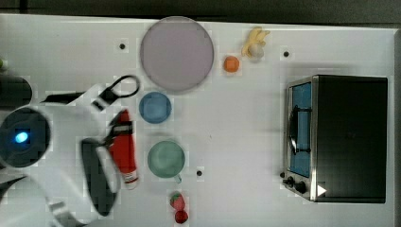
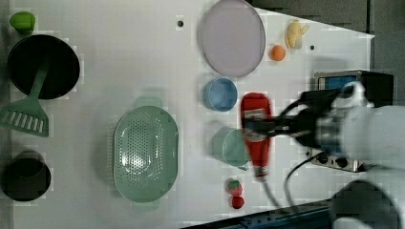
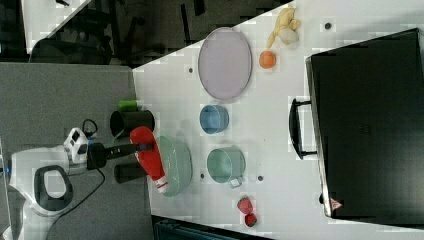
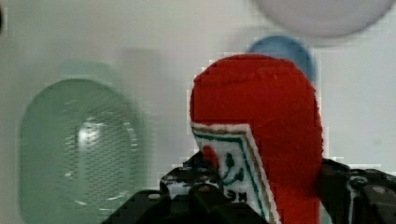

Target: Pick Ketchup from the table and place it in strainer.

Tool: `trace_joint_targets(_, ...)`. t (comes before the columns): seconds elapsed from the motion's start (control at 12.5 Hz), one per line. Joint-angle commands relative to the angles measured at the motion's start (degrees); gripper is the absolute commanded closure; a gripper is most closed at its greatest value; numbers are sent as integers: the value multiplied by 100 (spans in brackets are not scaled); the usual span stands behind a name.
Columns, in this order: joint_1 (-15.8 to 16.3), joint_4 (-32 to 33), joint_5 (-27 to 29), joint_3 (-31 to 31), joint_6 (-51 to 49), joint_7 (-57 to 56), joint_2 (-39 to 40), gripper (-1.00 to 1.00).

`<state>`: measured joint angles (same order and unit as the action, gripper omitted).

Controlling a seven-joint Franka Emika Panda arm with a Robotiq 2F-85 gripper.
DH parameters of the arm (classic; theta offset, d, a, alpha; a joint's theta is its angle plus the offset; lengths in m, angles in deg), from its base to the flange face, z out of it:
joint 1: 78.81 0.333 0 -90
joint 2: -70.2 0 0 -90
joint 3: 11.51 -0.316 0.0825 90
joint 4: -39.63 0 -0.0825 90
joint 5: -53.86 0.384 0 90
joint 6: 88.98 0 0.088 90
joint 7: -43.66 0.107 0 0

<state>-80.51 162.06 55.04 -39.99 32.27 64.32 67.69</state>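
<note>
Right now the hand (image 2: 270, 128) is clenched on the ketchup (image 2: 255, 133), squeezing it around the middle where the label is. The ketchup is up in the air, off the counter (image 2: 119, 57). In the left view it hangs over the green mug (image 2: 234, 148), with the strainer (image 2: 144, 152) well apart on the left view's left.

What could go wrong? The bottle looks soft and fuzzy, like a plush toy, so it could slip or tip in the hand on the way over. It is long, with its white cap (image 2: 260, 174) pointing one way and its round red end the other. If the hand lets go too soon, the ketchup could land on the mug or the blue bowl (image 2: 219, 94), or hit the strainer's rim and roll out. If it comes down too low, the cap end could bump the mug.

The strainer is a pale green oval, smooth plastic by the look of it, with lots of little holes in the middle and a raised rim. The mug is round with a small handle.
</note>
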Motion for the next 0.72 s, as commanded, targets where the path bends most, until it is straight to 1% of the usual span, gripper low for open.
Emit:
trace_joint_targets(0.08, 220, 14, 86, -578, 492, 1604, 321, -16)
trace_joint_targets(0.4, 357, 23, 17, -1153, 1444, 3000, 1207, -16)
trace_joint_targets(0.56, 471, 30, -315, -1175, 1884, 3251, 1662, -16)
trace_joint_targets(0.72, 498, 32, -633, -1137, 2301, 3365, 2091, -16)
